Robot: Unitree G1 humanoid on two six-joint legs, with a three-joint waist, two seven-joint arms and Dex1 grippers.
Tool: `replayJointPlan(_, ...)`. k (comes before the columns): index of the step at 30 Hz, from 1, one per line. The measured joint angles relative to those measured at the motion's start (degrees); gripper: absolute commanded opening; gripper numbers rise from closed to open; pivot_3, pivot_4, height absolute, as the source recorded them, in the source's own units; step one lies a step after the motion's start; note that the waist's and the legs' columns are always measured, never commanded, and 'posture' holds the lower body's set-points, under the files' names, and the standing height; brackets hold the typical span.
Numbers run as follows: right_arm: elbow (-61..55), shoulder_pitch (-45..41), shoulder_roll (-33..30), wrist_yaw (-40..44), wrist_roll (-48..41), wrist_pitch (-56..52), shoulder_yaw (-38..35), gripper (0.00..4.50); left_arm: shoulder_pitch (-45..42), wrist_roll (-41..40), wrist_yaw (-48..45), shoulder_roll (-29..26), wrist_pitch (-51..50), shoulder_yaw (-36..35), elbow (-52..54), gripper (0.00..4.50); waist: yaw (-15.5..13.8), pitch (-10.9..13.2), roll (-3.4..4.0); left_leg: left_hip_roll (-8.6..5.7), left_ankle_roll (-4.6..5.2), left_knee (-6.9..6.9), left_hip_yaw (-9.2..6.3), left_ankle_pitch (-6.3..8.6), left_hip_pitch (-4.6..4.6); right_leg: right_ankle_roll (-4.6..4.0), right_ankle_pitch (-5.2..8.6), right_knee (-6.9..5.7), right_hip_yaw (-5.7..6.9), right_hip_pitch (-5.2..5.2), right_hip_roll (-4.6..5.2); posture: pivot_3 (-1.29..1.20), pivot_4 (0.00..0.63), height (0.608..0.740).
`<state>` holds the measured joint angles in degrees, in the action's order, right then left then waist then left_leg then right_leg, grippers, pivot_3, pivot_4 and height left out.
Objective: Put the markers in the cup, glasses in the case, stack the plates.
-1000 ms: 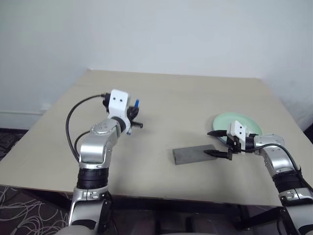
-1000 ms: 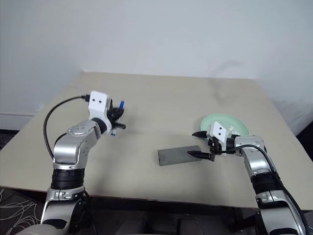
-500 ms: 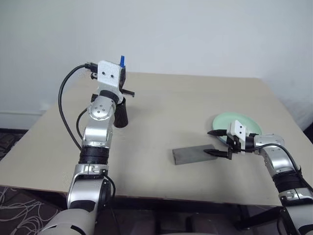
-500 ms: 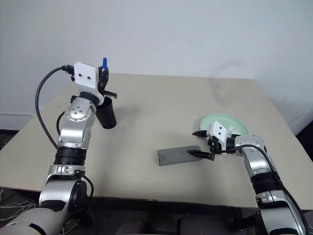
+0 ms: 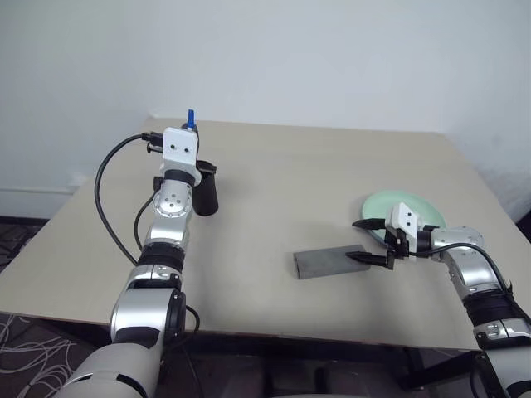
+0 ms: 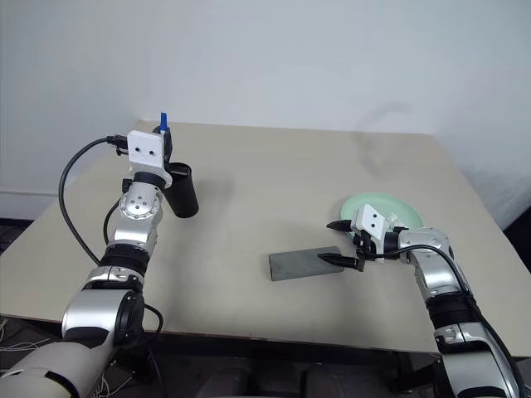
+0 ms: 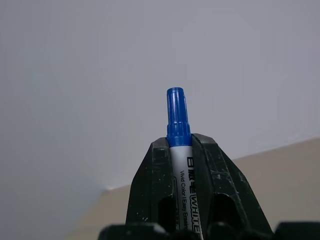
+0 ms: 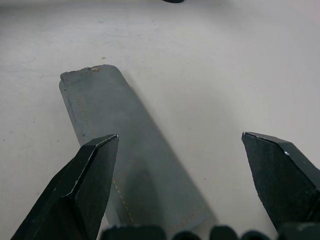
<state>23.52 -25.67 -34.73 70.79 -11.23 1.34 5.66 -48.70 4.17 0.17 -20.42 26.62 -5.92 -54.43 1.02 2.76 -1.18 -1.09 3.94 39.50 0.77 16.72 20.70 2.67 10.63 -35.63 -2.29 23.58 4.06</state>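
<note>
So right now my left claw (image 7: 179, 150) is pinching the slim white-barrelled marker with the blue cap (image 7: 178, 119), cap end sticking up past my fingertips. In the head views that claw sits just beside the black tapered plastic cup (image 5: 207, 191), which stands upright on the beige tabletop (image 5: 282, 207) near its far left part.

How I'd do this bit well, my guess anyway: the marker is pointing up, away from the cup's mouth, so I need to tip my wrist over until the barrel hangs roughly upright above the rim, get it centred over the opening, and only then let go. Dropping it at a slant risks it bouncing off the rim or knocking the cup over, since the cup looks light and narrow at the base.

My right claw (image 8: 185, 165) is spread wide, hovering right over one end of the grey rectangular fabric glasses case (image 8: 130, 160), not touching it as far as I can tell. The pale mint green round plate (image 5: 406, 207) sits just behind that arm.

View differences: the left wrist view gives me the grip itself, fingers snug on the barrel, printing readable-ish, but no cup at all. The head views give the cup and the claw's place beside it, yet just a blue tip of the marker. The right wrist view shows the case's stitching and frayed corner, which the head views flatten into a plain slab.
</note>
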Motion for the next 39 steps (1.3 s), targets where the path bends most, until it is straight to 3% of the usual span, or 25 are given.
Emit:
replayJointPlan(5,-0.13,0.0,0.0,-0.01,0.0,-0.22,0.0,4.29,-1.71,0.6,0.73,-0.02,2.92,0.22,-5.68,0.11,0.02,0.0,0.0,-0.07,0.01,0.01,0.02,0.0,0.0,0.03,-0.02,0.01,-0.01,0.0,-0.01,0.0,0.0,0.739)
replayJointPlan(14,-0.12,0.0,0.0,-0.01,0.0,-0.22,0.0,4.29,-2.74,0.93,1.41,-0.04,4.42,0.39,-9.7,3.12,0.01,0.0,0.0,-0.05,0.0,0.01,0.01,0.0,0.01,0.05,-0.03,0.01,0.0,0.0,-0.01,0.0,0.0,0.739)
replayJointPlan(28,-0.13,-0.01,0.09,0.65,-1.42,-1.27,-0.47,4.29,-3.63,-0.13,-0.87,0.47,4.82,0.02,-7.07,3.12,-0.01,0.0,-0.01,0.0,0.0,0.03,-0.01,0.01,0.05,0.05,-0.03,0.01,0.02,0.02,0.0,0.0,0.0,0.739)
replayJointPlan(33,-1.07,-0.09,0.11,0.7,-3.45,-3.5,-1.62,4.29,-1.86,-6.29,-10.97,2.65,0.52,0.12,6.69,3.12,0.07,-0.01,0.01,0.02,0.09,0.08,0.03,0.08,0.07,0.06,-0.04,0.04,-0.02,0.02,0.03,0.0,0.0,0.739)
replayJointPlan(39,-1.39,-0.1,0.05,0.55,-4.6,-4.93,-2.81,4.29,10.51,-13.65,-23.47,3.24,-14.59,3.28,29.32,3.12,0.29,-0.02,0.06,0.14,0.13,0.07,0.08,0.08,0.03,0.05,-0.04,-0.02,-0.08,0.05,-0.05,0.0,0.0,0.739)
